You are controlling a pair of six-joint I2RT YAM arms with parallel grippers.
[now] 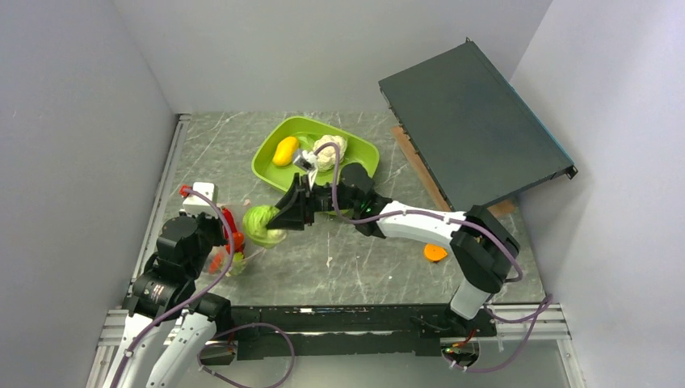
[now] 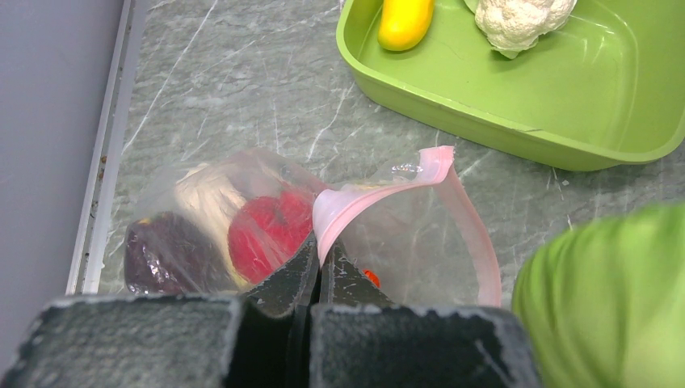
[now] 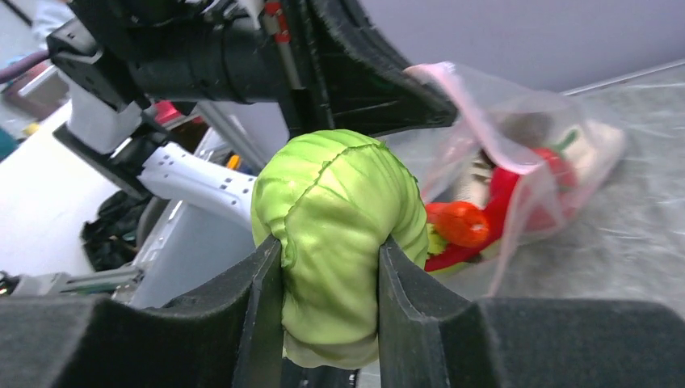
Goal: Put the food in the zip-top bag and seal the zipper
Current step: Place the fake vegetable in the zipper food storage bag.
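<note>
My left gripper (image 2: 321, 257) is shut on the pink zipper rim of the clear zip-top bag (image 2: 404, 234), holding its mouth open above the table. Inside the bag lie a red piece (image 2: 266, 230), a dark purple piece (image 2: 161, 250) and a pale stalk (image 2: 206, 198). My right gripper (image 3: 329, 250) is shut on the green cabbage (image 3: 339, 202) and holds it just in front of the bag's mouth (image 3: 517, 162). In the top view the cabbage (image 1: 260, 222) hangs beside the left gripper (image 1: 234, 234). A yellow piece (image 1: 284, 150) and the white cauliflower (image 1: 329, 152) lie in the lime-green tray (image 1: 355, 162).
An orange disc (image 1: 435, 252) lies on the table by the right arm's elbow. A dark flat box (image 1: 472, 121) leans at the back right over a wooden board. Grey walls close in both sides. The table's metal rail (image 2: 101, 162) runs along the left.
</note>
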